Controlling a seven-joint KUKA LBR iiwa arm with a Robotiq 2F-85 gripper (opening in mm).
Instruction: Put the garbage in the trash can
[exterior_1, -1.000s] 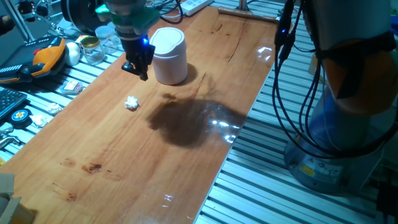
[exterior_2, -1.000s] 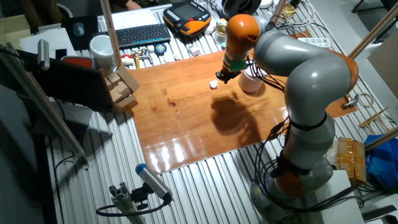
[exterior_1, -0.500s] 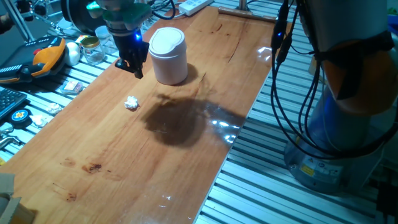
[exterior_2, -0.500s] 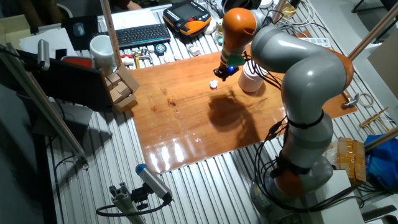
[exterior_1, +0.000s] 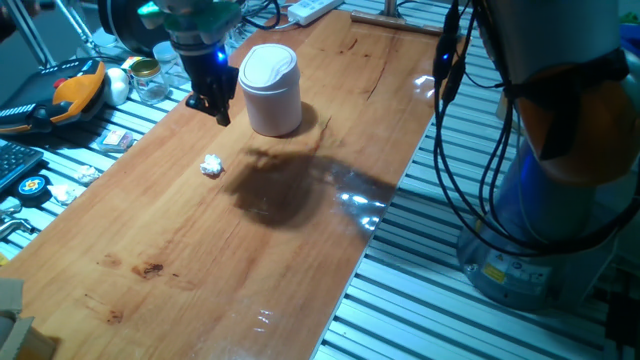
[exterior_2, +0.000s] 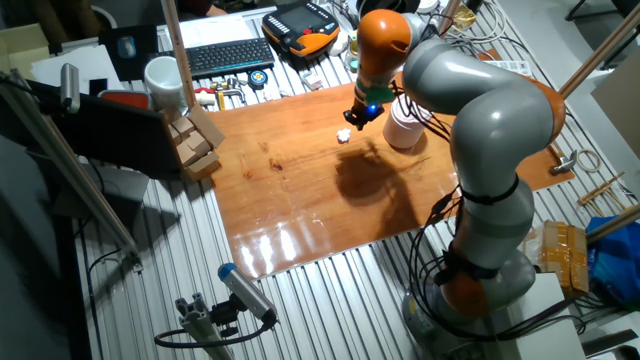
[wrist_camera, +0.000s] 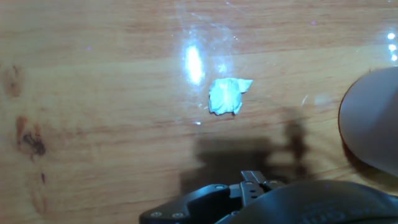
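a long wooden table (exterior_1: 330, 120) was set on a slatted metal bench, with clutter along its far edge. the garbage (exterior_1: 211, 166), 1 small crumpled white wad, lay on bare wood, near the trash can (exterior_1: 271, 90) but apart from it. the gripper (exterior_1: 213, 103) was held above the table, just beside the can and up from the wad; whether its jaws were parted or closed could not be told, and nothing was seen between them. the step in hand was judged to be the approach to the wad. a descent centred over the wad, with jaws parted on both sides of it, would be needed, since so light a lump could be nudged away. the can's domed lid was closed, so its contents were hidden. 2 clear jars (exterior_1: 150, 78) stood beyond the edge.
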